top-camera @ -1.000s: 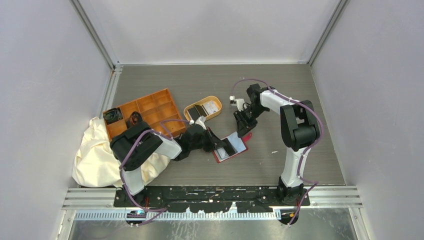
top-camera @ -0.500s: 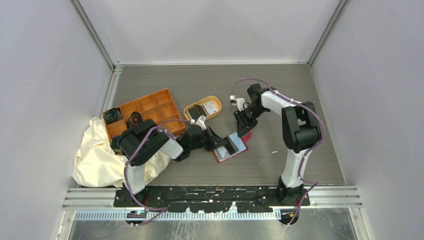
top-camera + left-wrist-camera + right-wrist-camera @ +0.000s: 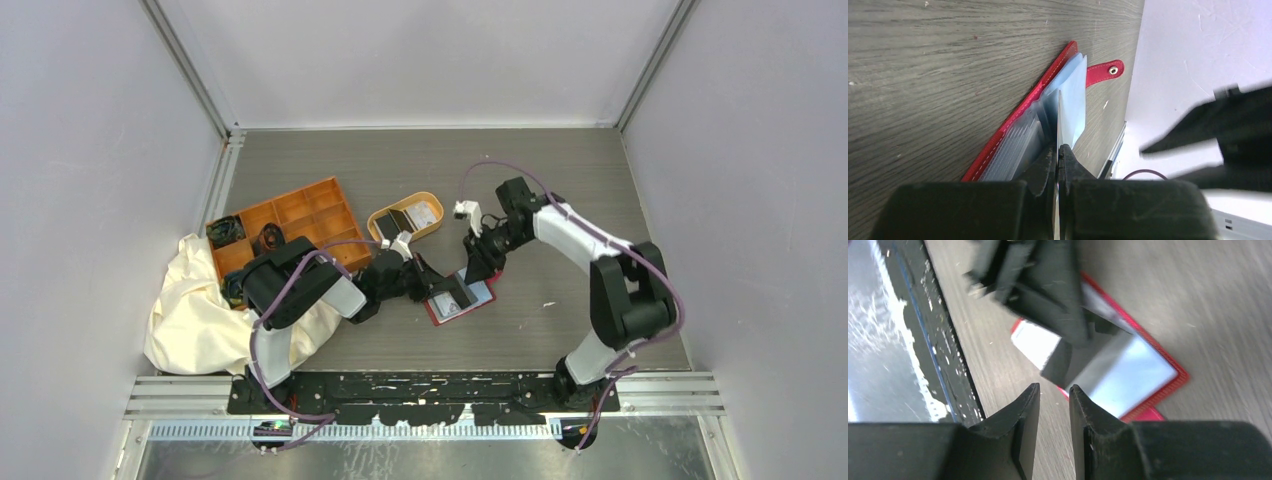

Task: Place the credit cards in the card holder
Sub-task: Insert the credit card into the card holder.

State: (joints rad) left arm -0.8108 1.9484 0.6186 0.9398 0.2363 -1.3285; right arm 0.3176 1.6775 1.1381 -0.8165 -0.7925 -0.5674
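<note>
The red card holder [image 3: 477, 295] lies open on the table, its grey-clear sleeves fanned up. My left gripper [image 3: 440, 293] reaches over it from the left. In the left wrist view this gripper [image 3: 1058, 147] is shut on a thin credit card [image 3: 1058, 117] seen edge-on, whose far end sits among the holder's sleeves [image 3: 1015, 145]. The snap tab [image 3: 1105, 71] points away. My right gripper [image 3: 478, 268] hovers at the holder's far edge. Its jaws [image 3: 1054, 387] stand a little apart with nothing between them, above the holder's red rim [image 3: 1175, 382]. More credit cards [image 3: 393, 222] lie in the tan dish.
The oval tan dish [image 3: 432, 198] sits just behind the holder. An orange compartment tray [image 3: 290, 222] with small dark items stands at the left, next to a crumpled cream cloth [image 3: 195, 310]. Grey walls close in the table on three sides.
The right arm has swung its elbow out to the right and brought its gripper higher and closer to the holder. The left gripper has kept its hold and place.
</note>
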